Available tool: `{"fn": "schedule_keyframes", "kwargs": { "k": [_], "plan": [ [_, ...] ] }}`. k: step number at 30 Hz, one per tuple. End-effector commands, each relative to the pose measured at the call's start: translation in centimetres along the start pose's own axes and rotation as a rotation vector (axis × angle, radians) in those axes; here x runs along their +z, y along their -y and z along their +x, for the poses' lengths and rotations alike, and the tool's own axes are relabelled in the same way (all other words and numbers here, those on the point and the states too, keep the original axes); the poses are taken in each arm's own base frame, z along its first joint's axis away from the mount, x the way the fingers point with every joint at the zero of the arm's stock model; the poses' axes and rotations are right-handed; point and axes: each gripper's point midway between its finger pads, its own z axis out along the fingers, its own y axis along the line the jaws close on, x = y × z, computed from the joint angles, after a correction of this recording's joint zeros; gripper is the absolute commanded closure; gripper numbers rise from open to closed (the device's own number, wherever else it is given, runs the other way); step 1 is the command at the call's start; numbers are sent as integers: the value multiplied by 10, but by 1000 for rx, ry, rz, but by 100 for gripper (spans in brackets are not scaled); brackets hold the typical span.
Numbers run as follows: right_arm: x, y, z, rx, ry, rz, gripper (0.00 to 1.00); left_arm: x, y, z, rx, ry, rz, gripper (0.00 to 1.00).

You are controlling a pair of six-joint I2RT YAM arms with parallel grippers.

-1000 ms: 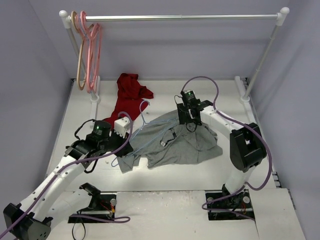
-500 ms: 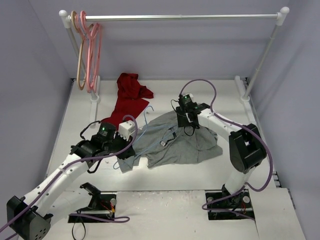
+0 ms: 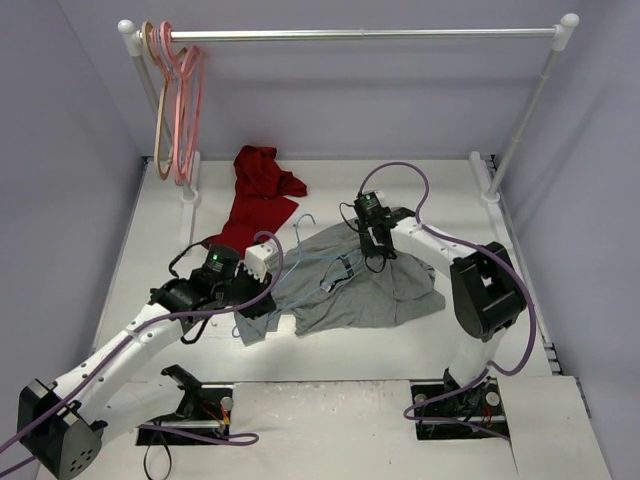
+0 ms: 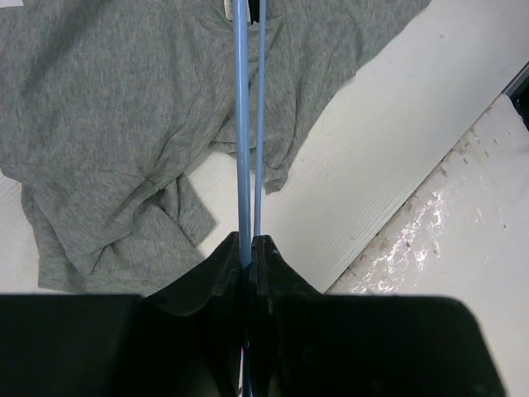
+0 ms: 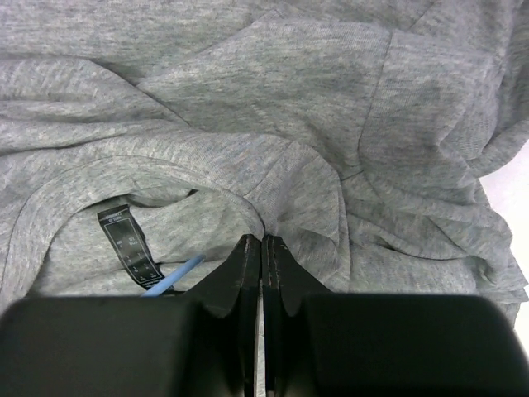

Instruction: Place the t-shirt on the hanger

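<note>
**Top view.** White desk enclosed by pale grey-violet walls. Along its far side stands a garment rail: a horizontal metal bar with rounded white end caps, carried on two slanted white uprights, the right-hand one standing clear in view. At the bar's left end hangs a tan wood-coloured hanger, with pink hangers bunched just beside it. A red garment lies crumpled on the desk near the foot of the left upright.
</note>
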Motion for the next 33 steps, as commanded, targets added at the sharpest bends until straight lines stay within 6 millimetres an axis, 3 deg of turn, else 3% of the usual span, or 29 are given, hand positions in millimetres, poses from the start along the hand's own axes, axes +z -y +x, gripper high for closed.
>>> {"fn": "schedule_keyframes", "kwargs": {
  "k": [1,9,18,25,28,29,33],
  "plan": [
    [-7,6,-9,-2,32,39,100,-1,6,-25,54,89,23,100],
    [-50,-7,-45,-78,147,-61,100,6,10,-37,86,124,35,100],
    [-85,-32,-60,-175,184,-147,100,20,18,-48,140,139,44,100],
    [-114,-55,-69,-241,227,-203,100,12,29,-83,169,304,56,100],
    [-132,-60,-81,-263,269,-227,100,10,33,-87,178,324,70,100],
    [-138,-60,-83,-271,274,-231,100,3,46,-95,196,343,131,100],
    [-173,-59,-110,-312,359,-245,100,-6,65,-101,212,375,223,100]
  ]
}}
